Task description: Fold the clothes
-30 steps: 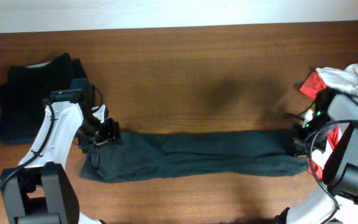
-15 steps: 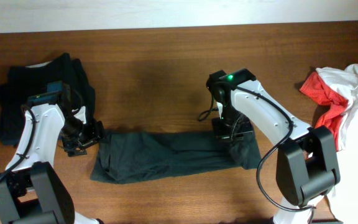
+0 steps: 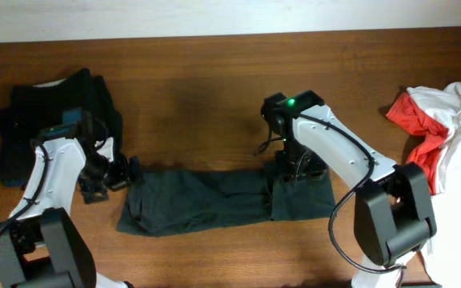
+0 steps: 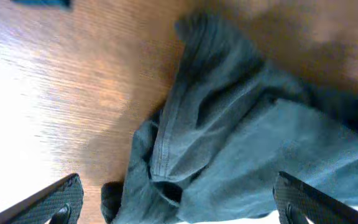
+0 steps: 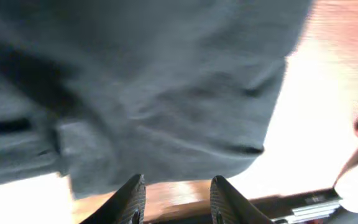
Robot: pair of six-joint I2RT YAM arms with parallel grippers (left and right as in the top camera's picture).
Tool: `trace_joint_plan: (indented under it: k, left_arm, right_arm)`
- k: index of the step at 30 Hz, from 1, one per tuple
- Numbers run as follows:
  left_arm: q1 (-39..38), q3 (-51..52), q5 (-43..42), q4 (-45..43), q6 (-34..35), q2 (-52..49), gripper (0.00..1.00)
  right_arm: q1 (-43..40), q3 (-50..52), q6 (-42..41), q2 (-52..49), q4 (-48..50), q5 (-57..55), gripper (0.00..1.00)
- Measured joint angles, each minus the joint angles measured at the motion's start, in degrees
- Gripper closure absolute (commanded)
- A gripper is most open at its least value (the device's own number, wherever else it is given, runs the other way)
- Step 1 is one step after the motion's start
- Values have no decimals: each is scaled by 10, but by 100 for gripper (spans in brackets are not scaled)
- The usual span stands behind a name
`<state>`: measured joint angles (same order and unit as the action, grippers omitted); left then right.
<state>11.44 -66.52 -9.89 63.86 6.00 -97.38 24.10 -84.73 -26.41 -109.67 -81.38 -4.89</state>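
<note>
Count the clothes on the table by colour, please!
black pile: 1
grey-green garment: 1
white-and-red heap: 1
Total: 3

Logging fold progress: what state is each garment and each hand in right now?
Green garment: lying flat, right end folded over.
Black clothes: folded pile.
Red and white clothes: crumpled heap, unfolded.
Left hand: open, empty.
Right hand: open, empty.

Plain dark grey-green garment (image 3: 214, 202) on brown woodgrain table (image 3: 214, 88), black pile (image 3: 42, 124), red-and-white heap (image 3: 450, 120)
</note>
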Motion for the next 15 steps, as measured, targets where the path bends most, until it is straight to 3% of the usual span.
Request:
trace_joint_plan:
  k: [3, 7, 8, 10, 11, 15]
  left_arm:
    - [0, 96, -1, -96, -38, 2, 5]
    - [-2, 134, -16, -143, -53, 3, 32]
    - [-9, 145, -20, -159, -51, 3, 42]
    - [-35, 159, -22, -186, -49, 11, 87]
    - [-45, 163, -23, -193, -48, 13, 98]
    - [-58, 164, -30, -188, -49, 13, 99]
  right_arm:
    - [-63, 0, -12, 0, -15, -18, 61]
    - [-80, 1, -13, 0, -9, -20, 61]
    - [-80, 1, -10, 0, -9, -20, 61]
    - [-80, 1, -1, 0, -9, -20, 61]
    - [-80, 1, 1, 0, -9, -20, 61]
    - [-109, 1, 14, 0, -9, -23, 61]
